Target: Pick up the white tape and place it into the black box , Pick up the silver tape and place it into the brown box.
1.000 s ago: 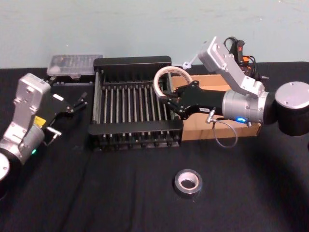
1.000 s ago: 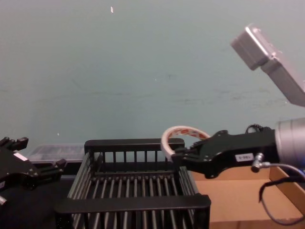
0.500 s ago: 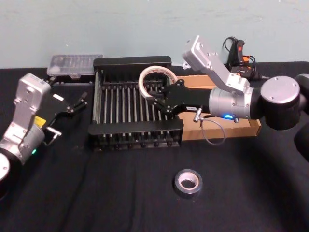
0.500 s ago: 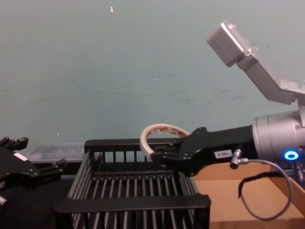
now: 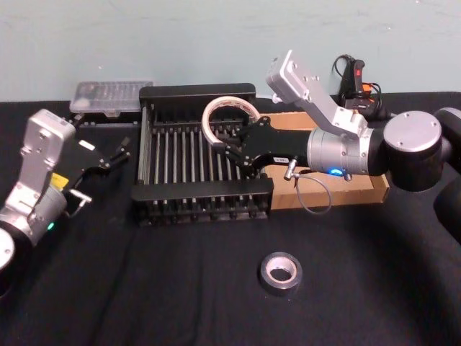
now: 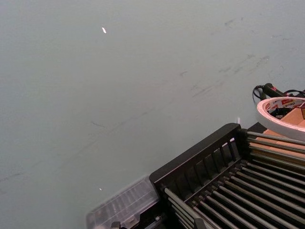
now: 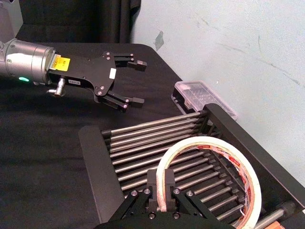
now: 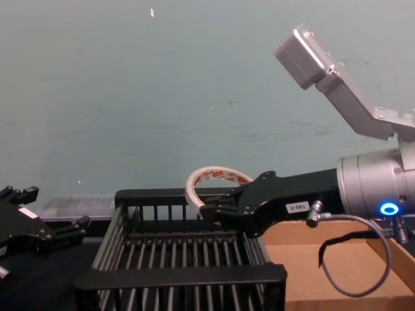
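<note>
Carried further toward 9 o'clock since a second ago, the right pincer (image 5: 232, 148) now hangs above the black slatted plastic crate (image 5: 196, 92), clenched on the rim of the white hollow-centred ring of tape (image 5: 215, 113), which is held clear of the bars. Release is still due, and the grey-silver tape roll (image 5: 281, 272) lies untouched on the black tabletop (image 5: 144, 288) at 6 o'clock of the shallow brown cardboard tray (image 5: 374, 191); the left pincer (image 5: 124, 148) waits spread apart at 9 o'clock of the crate
</note>
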{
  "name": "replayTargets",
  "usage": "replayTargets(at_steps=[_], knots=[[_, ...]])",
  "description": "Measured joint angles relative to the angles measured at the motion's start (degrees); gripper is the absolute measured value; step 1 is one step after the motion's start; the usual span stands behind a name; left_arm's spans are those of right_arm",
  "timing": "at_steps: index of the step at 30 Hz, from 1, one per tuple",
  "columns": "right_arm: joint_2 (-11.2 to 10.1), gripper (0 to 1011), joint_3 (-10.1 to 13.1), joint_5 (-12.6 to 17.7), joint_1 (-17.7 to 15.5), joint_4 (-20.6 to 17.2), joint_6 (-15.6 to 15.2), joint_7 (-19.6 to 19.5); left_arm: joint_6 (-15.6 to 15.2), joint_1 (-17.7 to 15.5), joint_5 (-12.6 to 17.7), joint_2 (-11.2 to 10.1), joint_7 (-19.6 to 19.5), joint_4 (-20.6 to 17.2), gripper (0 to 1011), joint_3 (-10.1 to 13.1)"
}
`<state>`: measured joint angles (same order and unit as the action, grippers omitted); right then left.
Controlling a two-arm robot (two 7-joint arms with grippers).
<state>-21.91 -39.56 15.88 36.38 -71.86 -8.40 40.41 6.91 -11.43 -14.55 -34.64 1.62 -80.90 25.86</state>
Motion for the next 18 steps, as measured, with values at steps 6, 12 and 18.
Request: replayTargets(at_steps=[6, 12, 18], knots=[[-0.04, 98, 0.05, 0.02, -0.08, -0.08, -0.04, -0.03, 0.0, 0.0, 0.0, 0.0, 0.0, 0.0, 1001, 0.0], [-0.06, 225, 0.08, 0.05, -0.11, -0.12, -0.06, -0.05, 0.0, 0.0, 0.0, 0.0, 0.0, 0.0, 1001, 0.0], [-0.1, 431, 0.12, 0.08, -0.15, -0.17, -0.11, -0.05, 0.0, 0.0, 0.0, 0.0, 0.0, 0.0, 1001, 0.0]])
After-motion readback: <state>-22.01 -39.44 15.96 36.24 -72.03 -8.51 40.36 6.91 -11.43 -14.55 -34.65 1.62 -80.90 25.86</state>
